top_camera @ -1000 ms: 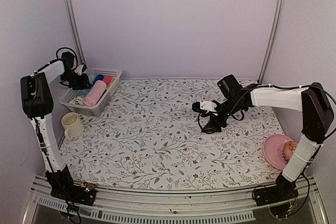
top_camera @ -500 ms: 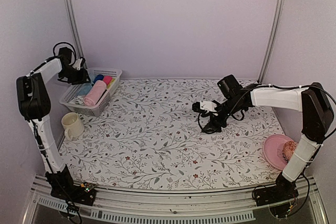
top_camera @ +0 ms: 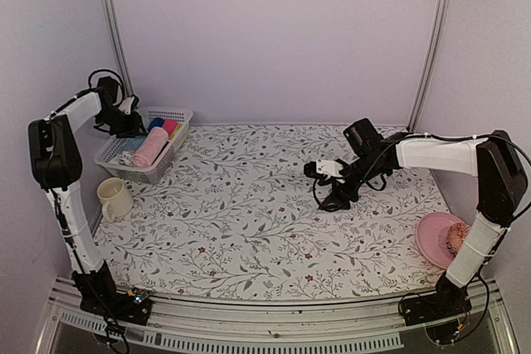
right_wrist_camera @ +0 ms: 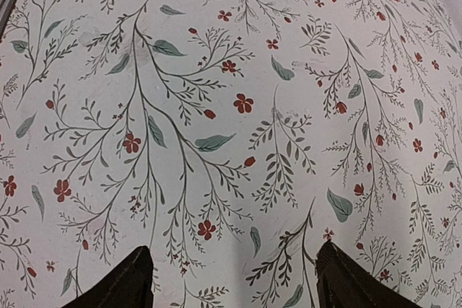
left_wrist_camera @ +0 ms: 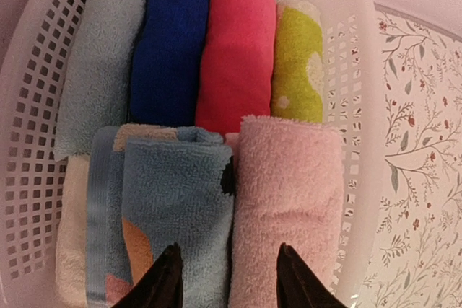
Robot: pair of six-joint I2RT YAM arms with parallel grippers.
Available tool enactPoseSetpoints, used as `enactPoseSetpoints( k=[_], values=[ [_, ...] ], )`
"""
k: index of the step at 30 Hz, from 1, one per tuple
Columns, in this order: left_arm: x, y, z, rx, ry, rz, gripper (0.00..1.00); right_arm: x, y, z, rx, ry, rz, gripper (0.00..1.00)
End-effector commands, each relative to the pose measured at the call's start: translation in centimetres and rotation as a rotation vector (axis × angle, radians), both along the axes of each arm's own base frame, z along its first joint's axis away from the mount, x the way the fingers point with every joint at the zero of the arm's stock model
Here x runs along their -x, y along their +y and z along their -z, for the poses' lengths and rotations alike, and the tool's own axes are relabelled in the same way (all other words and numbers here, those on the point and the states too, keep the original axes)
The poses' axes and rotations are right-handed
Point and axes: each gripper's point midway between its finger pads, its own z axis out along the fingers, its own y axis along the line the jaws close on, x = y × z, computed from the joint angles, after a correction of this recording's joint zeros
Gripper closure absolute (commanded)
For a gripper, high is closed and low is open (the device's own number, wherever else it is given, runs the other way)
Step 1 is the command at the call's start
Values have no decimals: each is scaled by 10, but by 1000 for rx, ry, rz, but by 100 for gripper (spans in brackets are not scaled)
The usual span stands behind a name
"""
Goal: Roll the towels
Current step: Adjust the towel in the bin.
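Note:
A white perforated basket (top_camera: 170,113) (left_wrist_camera: 364,142) at the table's far left holds several rolled towels. In the left wrist view they are light blue (left_wrist_camera: 97,55), dark blue (left_wrist_camera: 172,41), red (left_wrist_camera: 238,48), yellow-green (left_wrist_camera: 297,63), blue patterned (left_wrist_camera: 173,200) and pink (left_wrist_camera: 289,192). The pink roll (top_camera: 150,147) also shows from above. My left gripper (top_camera: 126,124) (left_wrist_camera: 227,254) hangs open and empty just above the blue patterned and pink rolls. My right gripper (top_camera: 332,192) (right_wrist_camera: 232,250) is open and empty, low over the bare flowered tablecloth right of centre.
A cream mug (top_camera: 114,198) stands in front of the basket near the left edge. A pink plate (top_camera: 433,234) with a small item on it sits at the front right. Metal frame posts (top_camera: 112,31) stand at the back corners.
My left arm has shifted slightly at the basket, its wrist a little higher than a second ago. The right arm has not moved.

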Motion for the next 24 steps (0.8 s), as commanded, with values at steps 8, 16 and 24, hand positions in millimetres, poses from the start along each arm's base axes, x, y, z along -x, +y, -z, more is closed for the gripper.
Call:
enactPoseSetpoints(
  k=[8, 16, 24],
  values=[
    [10, 7, 32, -34, 104, -19, 56, -4, 3, -9, -12, -12, -3, 1],
    [15, 9, 42, -43, 136, -22, 57, -5, 2, -11, -11, -20, 2, 1],
    [22, 26, 49, -61, 165, -64, 56, -5, 3, -14, -15, -24, 4, 1]
  ],
)
